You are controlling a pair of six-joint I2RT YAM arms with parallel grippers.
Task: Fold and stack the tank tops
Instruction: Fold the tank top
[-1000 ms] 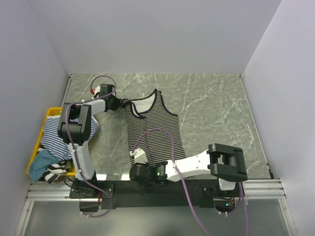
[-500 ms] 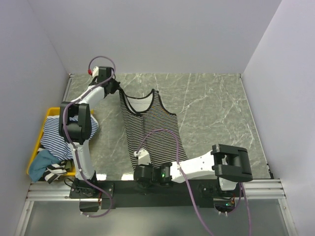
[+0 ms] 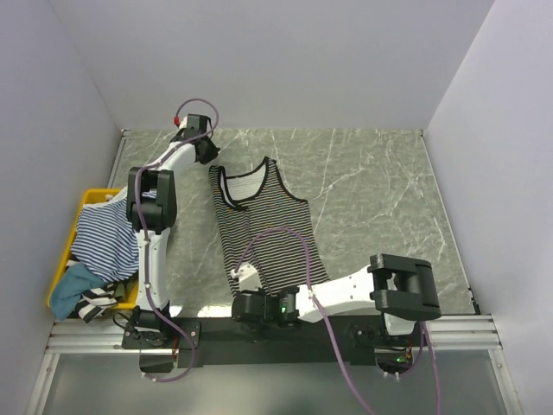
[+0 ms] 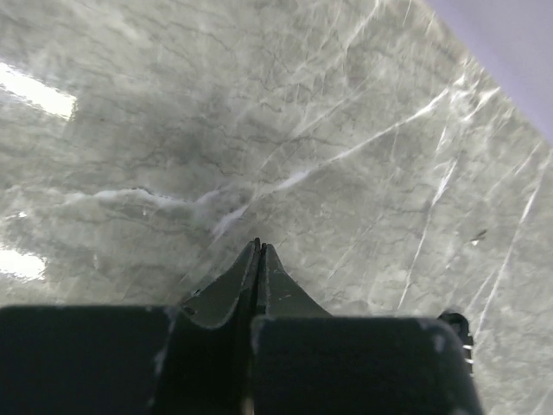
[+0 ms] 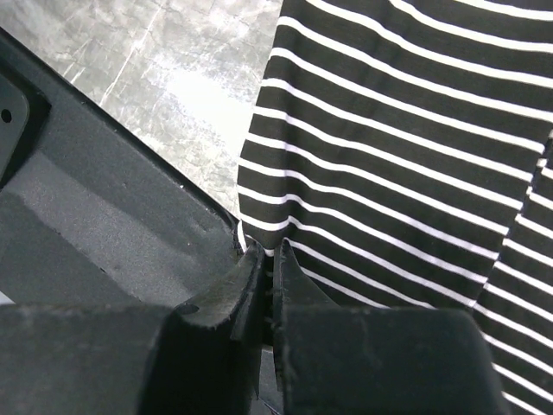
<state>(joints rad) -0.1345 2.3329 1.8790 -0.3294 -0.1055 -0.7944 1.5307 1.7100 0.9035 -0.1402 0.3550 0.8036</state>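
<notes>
On the grey marble table (image 3: pixel 371 190), left of centre, the b&w tank top (image 3: pixel 268 233) lies flat, straps toward the far wall, hem toward the arm bases. At the table's left edge sits a yellow bin (image 3: pixel 60 264), heaped. It holds a blue-&-white tank top (image 3: pixel 99 238) on top, w/ a teal cloth (image 3: pixel 71 290) and a bit of b&w stripe (image 3: pixel 102 298) at its near end, all rumpled. R arm (image 3: pixel 346 290) stretches along the near edge. Its purple cable (image 3: pixel 278 230) loops across the overhead view of the top's lower half, hiding some stripes. R gripper (image 3: pixel 245 278) is pinched on the near-left hem corner, fabric edge between the tips. L gripper (image 3: pixel 207 154) is at the far-left, jaws pressed tight together. Its wrist cam shows only marble ahead, so prob. no strap in it, tho it sits just beside the left strap.
</notes>
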